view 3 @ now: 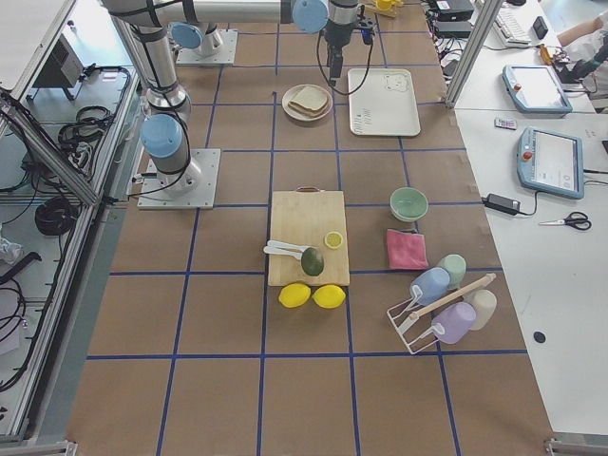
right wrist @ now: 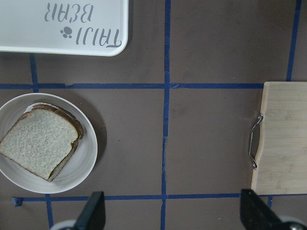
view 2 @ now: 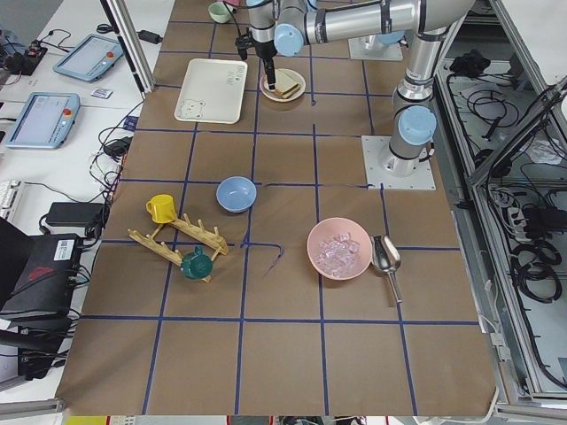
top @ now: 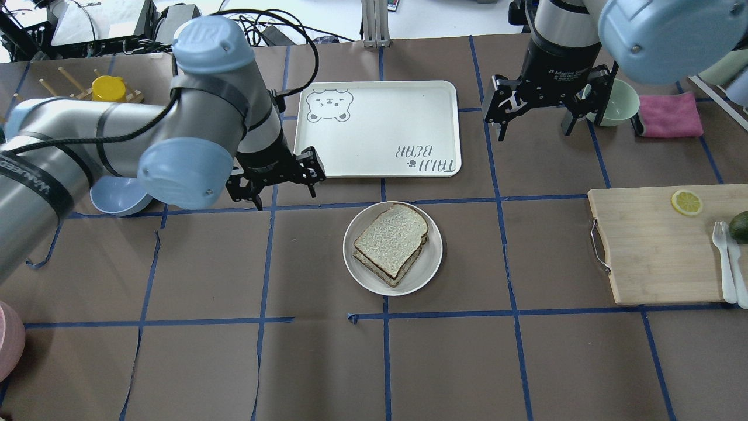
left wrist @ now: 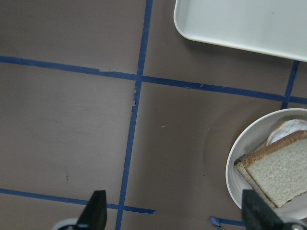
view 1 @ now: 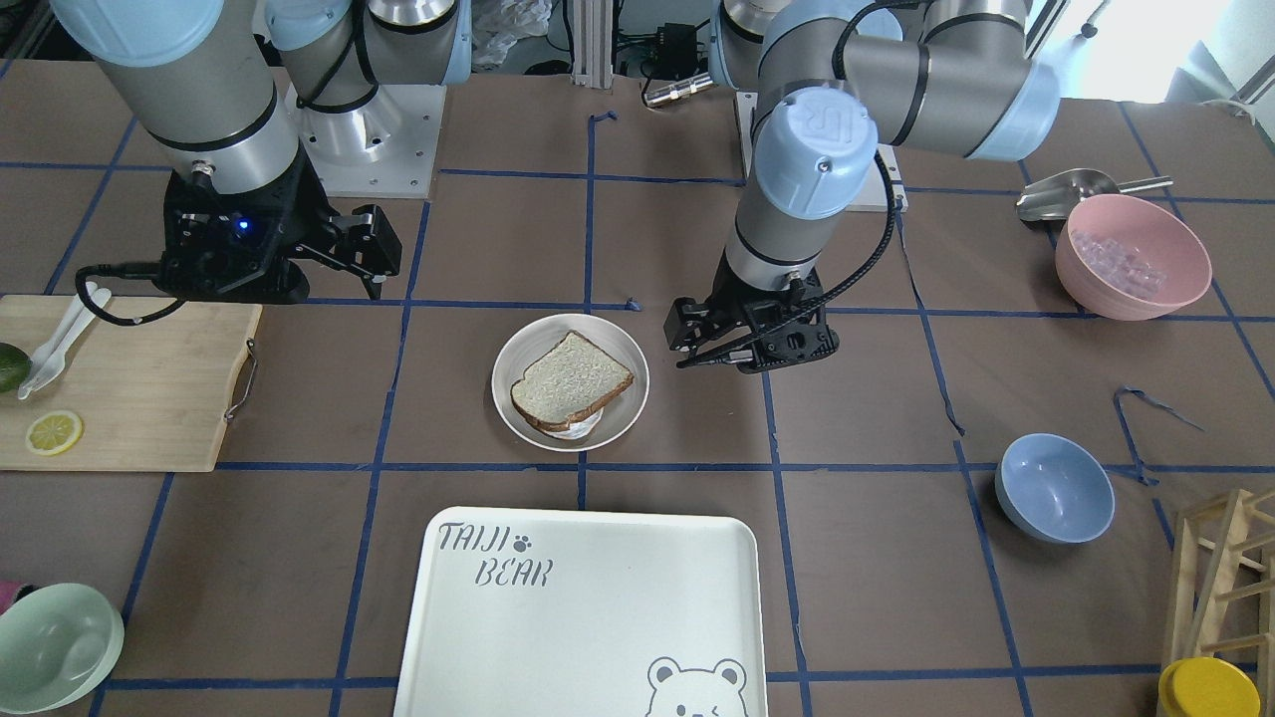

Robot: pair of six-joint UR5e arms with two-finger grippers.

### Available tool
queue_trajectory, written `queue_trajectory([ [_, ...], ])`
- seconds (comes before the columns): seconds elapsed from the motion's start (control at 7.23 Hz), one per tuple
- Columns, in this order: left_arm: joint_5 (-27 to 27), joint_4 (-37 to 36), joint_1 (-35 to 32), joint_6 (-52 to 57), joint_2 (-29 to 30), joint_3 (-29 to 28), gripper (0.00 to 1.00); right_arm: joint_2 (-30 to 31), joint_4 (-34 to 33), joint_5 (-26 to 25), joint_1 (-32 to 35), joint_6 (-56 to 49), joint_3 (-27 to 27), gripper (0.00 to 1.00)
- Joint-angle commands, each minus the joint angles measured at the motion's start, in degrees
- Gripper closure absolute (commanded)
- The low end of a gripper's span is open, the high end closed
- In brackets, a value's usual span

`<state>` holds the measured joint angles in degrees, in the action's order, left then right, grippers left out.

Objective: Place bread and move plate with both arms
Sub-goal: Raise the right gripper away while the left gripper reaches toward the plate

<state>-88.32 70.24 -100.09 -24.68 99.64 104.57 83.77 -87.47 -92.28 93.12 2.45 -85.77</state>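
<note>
Left gripper (top: 286,197), right gripper (top: 534,133) gape empty; bread (top: 390,240) aims rounded top diagonally toward tray (top: 380,126).

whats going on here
Nothing is gripped right now. The bread already lies on the plate, stacked on a second slice, in the middle of the table. The left gripper hovers open close beside the plate; the right gripper hangs open farther off on the other side. The plate sits on the table, not on the tray, so moving it looks not yet done.
</note>
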Motion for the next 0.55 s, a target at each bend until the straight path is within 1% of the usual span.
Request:
queue_trajectory([
  [0.0, 1.5, -9.0, -2.6, -6.2, 3.3, 6.8, 0.00, 0.0, -0.2, -0.1, 0.0, 0.0, 0.0, 0.00],
  [0.14, 3.7, -11.3, -3.5, -7.7, 4.8, 8.0, 0.02, 0.0, -0.2, -0.1, 0.0, -0.1, -0.1, 0.00],
  [0.42, 4.3, -16.4, -5.1, -7.8, 7.4, 10.8, 0.04, 0.0, -0.3, -0.2, 0.0, -0.1, -0.2, 0.00],
])
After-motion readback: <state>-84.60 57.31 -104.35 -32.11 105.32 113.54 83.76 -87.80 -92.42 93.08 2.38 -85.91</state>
